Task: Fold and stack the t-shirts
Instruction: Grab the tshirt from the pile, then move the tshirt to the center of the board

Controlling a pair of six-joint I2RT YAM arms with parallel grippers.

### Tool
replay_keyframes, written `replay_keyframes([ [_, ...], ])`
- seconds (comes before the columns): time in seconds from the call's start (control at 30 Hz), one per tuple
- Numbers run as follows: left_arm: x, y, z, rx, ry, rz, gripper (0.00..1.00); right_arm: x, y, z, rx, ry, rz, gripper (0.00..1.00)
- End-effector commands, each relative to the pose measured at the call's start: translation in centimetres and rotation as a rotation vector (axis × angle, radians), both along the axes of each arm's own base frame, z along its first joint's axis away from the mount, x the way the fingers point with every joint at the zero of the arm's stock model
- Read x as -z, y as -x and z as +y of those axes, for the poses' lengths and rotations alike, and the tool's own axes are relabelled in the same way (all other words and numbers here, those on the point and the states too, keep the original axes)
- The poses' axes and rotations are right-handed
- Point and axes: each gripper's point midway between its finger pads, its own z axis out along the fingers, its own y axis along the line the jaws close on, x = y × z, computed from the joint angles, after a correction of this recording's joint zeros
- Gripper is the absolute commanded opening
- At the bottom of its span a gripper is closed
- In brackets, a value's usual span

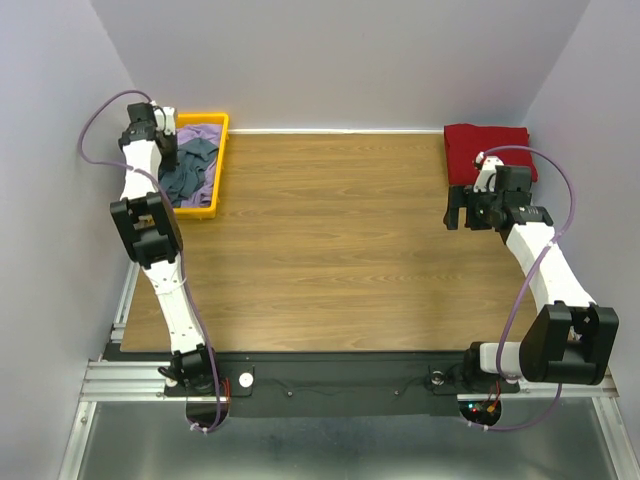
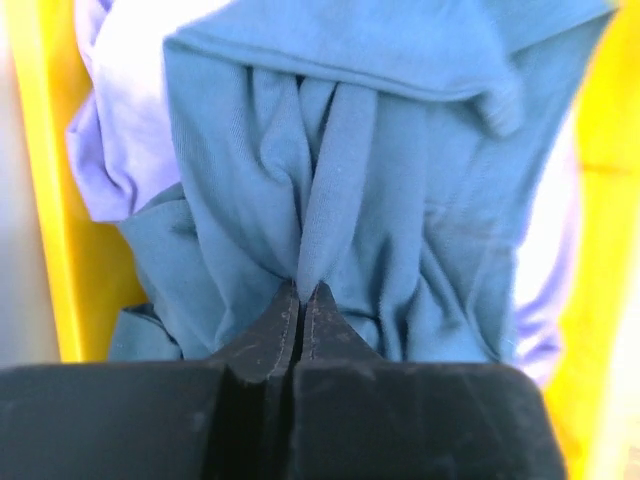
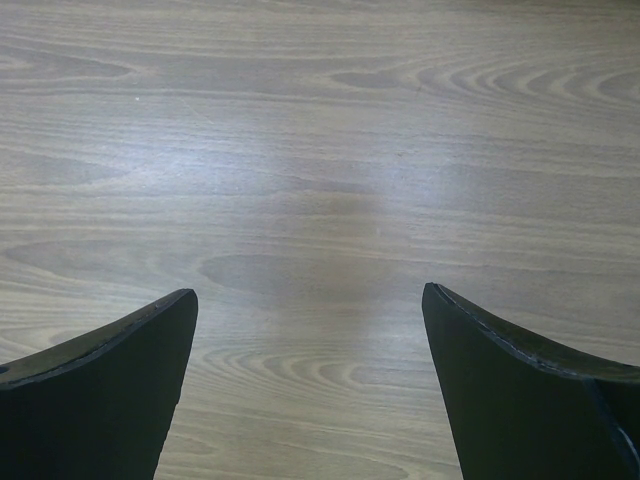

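A crumpled slate blue-grey t-shirt (image 1: 190, 172) lies in the yellow tray (image 1: 217, 190) at the back left, on top of a pale lavender t-shirt (image 1: 200, 133). My left gripper (image 1: 170, 160) reaches down into the tray. Its jaws are shut on a raised fold of the blue-grey t-shirt (image 2: 340, 200), pinched at the tips of the left gripper (image 2: 302, 290), with the lavender t-shirt (image 2: 120, 130) beside it. A folded dark red t-shirt (image 1: 487, 150) lies at the back right corner. Near it my right gripper (image 1: 462, 212) hangs open, and in its wrist view the right gripper (image 3: 310, 300) has only bare table between its fingers.
The wooden table (image 1: 340, 250) stretches between the two arms. The tray's yellow walls (image 2: 50, 200) close in on both sides of the left gripper. Lilac walls stand close on the left, back and right.
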Motion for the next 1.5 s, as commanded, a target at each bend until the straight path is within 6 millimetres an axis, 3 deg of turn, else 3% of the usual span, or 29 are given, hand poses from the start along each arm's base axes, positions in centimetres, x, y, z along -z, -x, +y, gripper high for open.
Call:
replay_keyframes([
  [0.0,-9.3,-1.4,-1.7,0.055,0.042,-0.184,0.0,-0.9,-0.4,0.1,-0.01,0.013,-0.031,1.0],
  [0.03,-12.4,-1.2,-2.4,0.075,0.058,-0.248,0.0,-1.1,-0.5,0.1,-0.008,0.011,-0.036,1.0],
  [0.1,-16.5,-1.0,-3.3,0.105,0.076,-0.341,0.0,-1.3,-0.5,0.2,-0.008,0.007,-0.038,1.0],
  [0.13,-20.0,-0.2,-4.3,0.126,0.085,-0.408,0.0,-1.5,-0.6,0.2,-0.008,0.008,-0.043,1.0],
  [0.17,-21.9,0.1,-5.0,0.151,0.098,-0.449,0.0,-1.5,-0.6,0.2,-0.011,0.007,-0.045,1.0],
  [0.27,-28.7,2.0,-8.4,0.24,0.127,-0.593,0.0,-1.5,-0.5,0.2,-0.009,0.004,-0.044,1.0],
  [0.3,-31.5,3.0,-10.4,0.287,0.135,-0.649,0.0,-1.5,-0.5,0.3,-0.009,0.002,-0.044,1.0],
  [0.37,-34.2,4.1,-11.6,0.308,0.136,-0.707,0.0,-1.6,-0.6,0.3,-0.009,0.0,-0.047,1.0],
  [0.47,-39.4,6.5,-16.8,0.404,0.167,-0.832,0.0,-1.8,-0.7,0.3,-0.007,-0.004,-0.049,1.0],
  [0.6,-44.1,9.7,-22.0,0.502,0.209,-0.941,0.0,-1.9,-0.8,0.3,-0.006,0.0,-0.054,1.0],
  [0.63,-46.0,11.4,-24.9,0.563,0.244,-0.987,0.0,-1.9,-0.7,0.2,-0.002,0.002,-0.051,1.0],
  [0.73,-49.0,14.4,-29.2,0.67,0.318,-1.065,0.0,-2.0,-0.7,0.0,0.005,0.008,-0.056,1.0],
  [0.9,-51.1,17.9,-33.5,0.835,0.462,-1.106,0.0,-2.3,-0.7,-0.3,0.017,0.02,-0.066,1.0],
  [1.0,-49.3,18.3,-35.3,0.918,0.519,-1.041,0.0,-2.6,-0.7,-0.3,0.021,0.024,-0.074,1.0],
  [1.1,-42.4,16.9,-36.6,0.948,0.579,-0.852,0.0,-2.7,-0.6,-0.3,0.016,0.027,-0.076,1.0],
  [1.13,-37.6,16.1,-37.0,0.949,0.588,-0.749,0.0,-2.9,-0.7,-0.4,0.016,0.029,-0.082,1.0],
  [1.2,-32.2,15.8,-37.1,0.954,0.593,-0.627,0.0,-3.0,-0.6,-0.3,0.007,0.033,-0.087,1.0],
  [1.23,-27.1,15.4,-36.7,0.933,0.564,-0.531,0.05,-3.2,-0.6,-0.2,-0.002,0.029,-0.091,1.0],
  [1.3,-20.8,14.8,-34.6,0.846,0.535,-0.385,0.2,-3.0,-0.4,0.1,-0.023,0.024,-0.08,1.0],
  [1.33,-16.3,14.8,-33.3,0.8,0.533,-0.286,0.41,-3.0,-0.3,0.5,-0.047,0.01,-0.079,1.0],
  [1.4,-12.7,14.0,-30.4,0.691,0.508,-0.227,0.59,-2.3,0.0,1.1,-0.082,-0.004,-0.049,1.0],
  [1.43,-11.1,13.5,-27.9,0.63,0.482,-0.217,0.7,-2.2,0.1,1.7,-0.115,-0.029,-0.04,1.0],
  [1.47,-10.7,13.3,-26.8,0.606,0.455,-0.221,0.72,-1.4,0.4,2.1,-0.14,-0.041,-0.01,1.0],
])
